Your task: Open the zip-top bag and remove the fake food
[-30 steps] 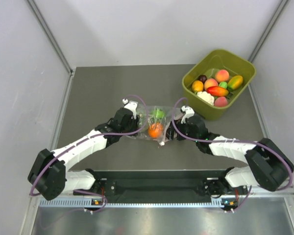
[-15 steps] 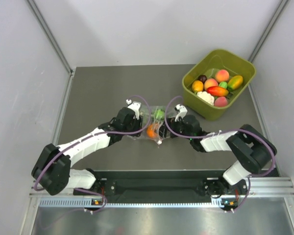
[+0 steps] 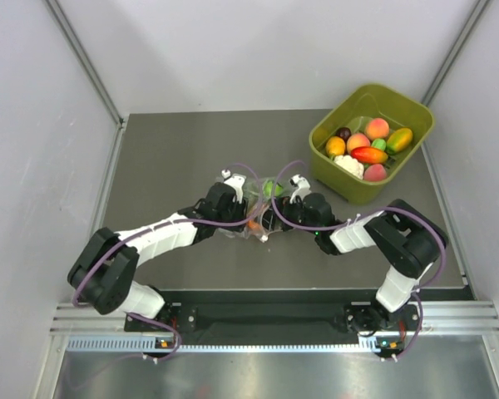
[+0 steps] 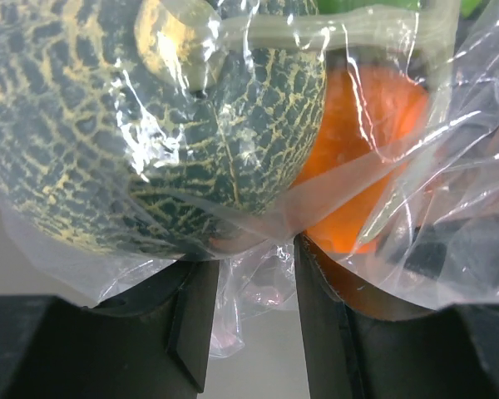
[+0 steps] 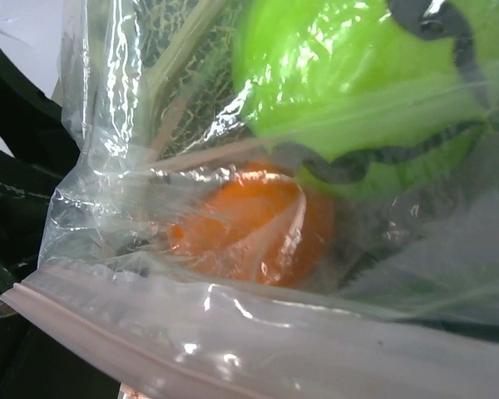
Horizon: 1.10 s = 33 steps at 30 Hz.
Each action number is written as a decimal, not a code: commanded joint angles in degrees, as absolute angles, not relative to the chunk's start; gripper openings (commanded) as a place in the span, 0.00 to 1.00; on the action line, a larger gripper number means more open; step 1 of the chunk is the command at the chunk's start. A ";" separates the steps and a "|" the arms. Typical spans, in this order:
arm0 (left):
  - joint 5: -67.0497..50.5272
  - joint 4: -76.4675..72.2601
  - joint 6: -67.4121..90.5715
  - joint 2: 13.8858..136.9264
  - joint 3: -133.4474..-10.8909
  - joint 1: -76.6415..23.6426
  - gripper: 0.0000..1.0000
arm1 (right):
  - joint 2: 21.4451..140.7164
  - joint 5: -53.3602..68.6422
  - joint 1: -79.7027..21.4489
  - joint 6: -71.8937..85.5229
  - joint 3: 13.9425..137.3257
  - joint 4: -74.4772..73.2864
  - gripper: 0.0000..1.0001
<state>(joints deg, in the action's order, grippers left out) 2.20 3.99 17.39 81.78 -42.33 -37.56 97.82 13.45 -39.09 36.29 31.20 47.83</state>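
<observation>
Entry, listed outward from the arm bases. Nearest, the left gripper (image 4: 254,251): black fingers half closed, a fold of film lying in the gap; whether it is truly nipped cannot be told. Opposite, the right gripper (image 3: 274,219): nose to nose with it across the load; fingers not made out in any view, so whether they are spread or pinching cannot be told. Between them, the clear crinkly plastic zip-top bag (image 4: 449,208): lying on the dark grey table (image 3: 166,150), its pink zip strip (image 5: 108,326) on the side nearest the right wrist and apparently unbroken. Contents, all inside: round orange plastic fruit (image 5: 258,233), glossy bright green plastic fruit (image 5: 349,75), dark green net-patterned toy melon (image 4: 150,125). Handling note: the step is judged to be parting the mouth. Each gripper should take one lip only, above the strip and clear of the fruit. Pull straight apart and low, since slick film slips and round fruit rolls. Farthest, the olive-green plastic tub (image 3: 338,109) of other toy food: at the right, well apart, not concerned.
</observation>
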 commanded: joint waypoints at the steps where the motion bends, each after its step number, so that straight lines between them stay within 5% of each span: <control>1: 0.26 -1.41 16.79 83.41 -42.54 -38.06 0.47 | 99.23 15.29 -41.04 36.92 34.27 52.56 0.91; 5: 0.26 -2.11 16.61 83.23 -42.36 -38.14 0.44 | 100.37 16.35 -41.92 36.74 35.16 52.99 0.89; 12: -1.85 -1.93 16.00 83.06 -41.66 -38.14 0.21 | 101.95 16.35 -42.28 37.18 33.84 58.53 0.49; 14: -1.32 -1.50 16.00 82.88 -41.57 -38.14 0.10 | 101.34 15.91 -42.28 37.35 33.49 58.80 0.43; 18: 1.30 -0.09 16.00 81.83 -41.49 -38.14 0.08 | 97.57 13.28 -42.36 35.95 30.42 56.35 0.37; 25: 3.08 1.32 16.17 78.40 -40.43 -38.06 0.01 | 89.48 10.90 -42.28 33.05 25.58 50.63 0.37; 30: 1.50 1.14 15.91 78.57 -40.69 -38.14 0.00 | 87.01 6.16 -42.28 31.56 24.87 45.89 0.62; 33: 1.49 1.14 15.82 78.14 -40.43 -38.14 0.00 | 87.10 2.03 -42.19 30.76 26.18 42.37 0.64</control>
<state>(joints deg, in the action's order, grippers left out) 2.48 2.94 15.70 80.01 -40.82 -37.89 88.58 6.90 -41.43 32.75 25.04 45.50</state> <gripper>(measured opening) 0.012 0.638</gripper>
